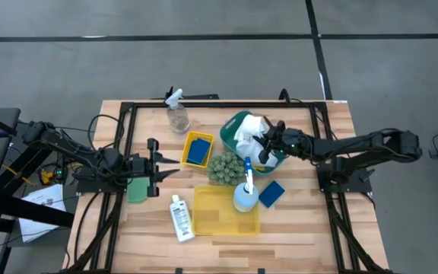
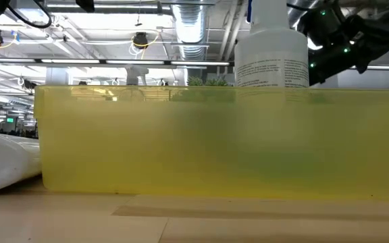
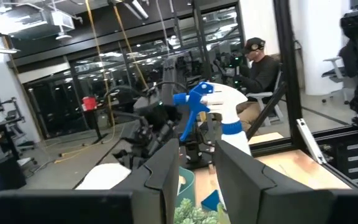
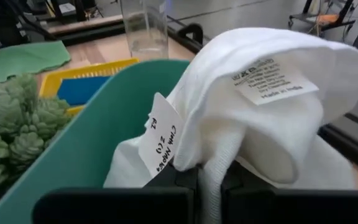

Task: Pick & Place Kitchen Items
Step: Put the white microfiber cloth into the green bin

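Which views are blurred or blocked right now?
Low view: the large yellow bin fills the picture, out of focus, with the white spray bottle showing above it. Right wrist view: the white cloth, held by the right gripper over the teal basket, covers most of the picture. High view: sharp and evenly lit.

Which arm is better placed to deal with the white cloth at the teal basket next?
Right: the right gripper is already shut on the white cloth over the teal basket; the left gripper waits open across the table.
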Controlling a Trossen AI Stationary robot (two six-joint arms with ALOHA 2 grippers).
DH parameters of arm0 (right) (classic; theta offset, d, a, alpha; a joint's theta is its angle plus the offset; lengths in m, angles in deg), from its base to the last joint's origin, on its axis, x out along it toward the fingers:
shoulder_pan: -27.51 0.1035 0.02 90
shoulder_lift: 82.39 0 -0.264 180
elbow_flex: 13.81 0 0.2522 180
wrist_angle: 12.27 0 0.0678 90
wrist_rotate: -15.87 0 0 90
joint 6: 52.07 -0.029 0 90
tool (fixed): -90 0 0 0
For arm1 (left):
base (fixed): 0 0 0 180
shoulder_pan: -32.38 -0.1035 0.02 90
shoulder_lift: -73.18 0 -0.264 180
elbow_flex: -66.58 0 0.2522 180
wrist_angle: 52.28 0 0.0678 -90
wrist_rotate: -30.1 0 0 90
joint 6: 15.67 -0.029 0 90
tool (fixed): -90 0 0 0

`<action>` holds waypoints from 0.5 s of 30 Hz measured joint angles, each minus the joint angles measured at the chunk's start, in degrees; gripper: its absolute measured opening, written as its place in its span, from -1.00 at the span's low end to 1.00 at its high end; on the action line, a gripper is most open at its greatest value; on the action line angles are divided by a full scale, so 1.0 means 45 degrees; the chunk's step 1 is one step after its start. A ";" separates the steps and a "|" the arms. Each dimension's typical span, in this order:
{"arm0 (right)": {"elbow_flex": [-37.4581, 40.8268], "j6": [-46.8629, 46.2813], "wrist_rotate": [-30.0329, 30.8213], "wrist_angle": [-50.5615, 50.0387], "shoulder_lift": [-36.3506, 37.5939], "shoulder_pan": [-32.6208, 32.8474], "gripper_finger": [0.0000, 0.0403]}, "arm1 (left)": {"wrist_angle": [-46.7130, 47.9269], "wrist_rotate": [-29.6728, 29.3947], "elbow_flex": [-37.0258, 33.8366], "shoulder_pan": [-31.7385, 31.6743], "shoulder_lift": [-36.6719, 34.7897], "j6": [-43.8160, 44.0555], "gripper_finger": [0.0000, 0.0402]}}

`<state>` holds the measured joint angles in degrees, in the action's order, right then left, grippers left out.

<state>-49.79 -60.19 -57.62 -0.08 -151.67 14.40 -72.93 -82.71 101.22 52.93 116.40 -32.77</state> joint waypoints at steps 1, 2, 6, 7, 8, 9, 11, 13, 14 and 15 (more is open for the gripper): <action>0.0000 -0.0088 -0.0016 -0.0003 -0.0116 0.0017 -1.00 | 0.0004 0.0064 0.0000 0.0004 -0.0004 0.0000 -0.51; 0.0000 -0.0180 -0.0066 0.0006 -0.0241 0.0082 -1.00 | 0.0001 0.0070 0.0000 0.0005 -0.0002 0.0000 -0.51; 0.0000 -0.0307 -0.0298 -0.0005 -0.0640 0.0453 -1.00 | 0.0005 0.0070 0.0000 0.0005 0.0000 -0.0021 -0.51; 0.0000 -0.0326 -0.0315 0.0004 -0.0701 0.0537 -1.00 | 0.0006 0.0070 0.0000 0.0005 -0.0002 -0.0031 -0.51; 0.0000 -0.0358 -0.0320 -0.0072 -0.0712 0.0605 -1.00 | 0.0010 0.0070 0.0000 0.0005 0.0001 -0.0039 -0.51; 0.0000 -0.0407 -0.0311 -0.0092 -0.0708 0.0654 -1.00 | 0.0010 0.0070 0.0000 0.0005 -0.0003 -0.0039 -0.51; 0.0000 -0.0447 -0.0288 -0.0044 -0.0699 0.0737 -1.00 | 0.0014 0.0075 0.0000 0.0005 -0.0004 -0.0039 -0.51; 0.0000 -0.0447 -0.0280 -0.0052 -0.0675 0.0738 -1.00 | 0.0015 0.0075 0.0000 0.0005 -0.0004 -0.0042 -0.51; 0.0000 -0.0447 -0.0280 -0.0030 -0.0674 0.0729 -0.99 | 0.0015 0.0075 0.0000 0.0005 -0.0004 -0.0039 -0.51; 0.0000 -0.0447 -0.0280 -0.0020 -0.0674 0.0729 -0.98 | 0.0015 0.0075 0.0000 0.0005 -0.0004 -0.0039 -0.51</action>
<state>-49.79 -62.20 -58.88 -0.17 -154.70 17.68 -72.87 -82.38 101.22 52.96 116.38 -32.95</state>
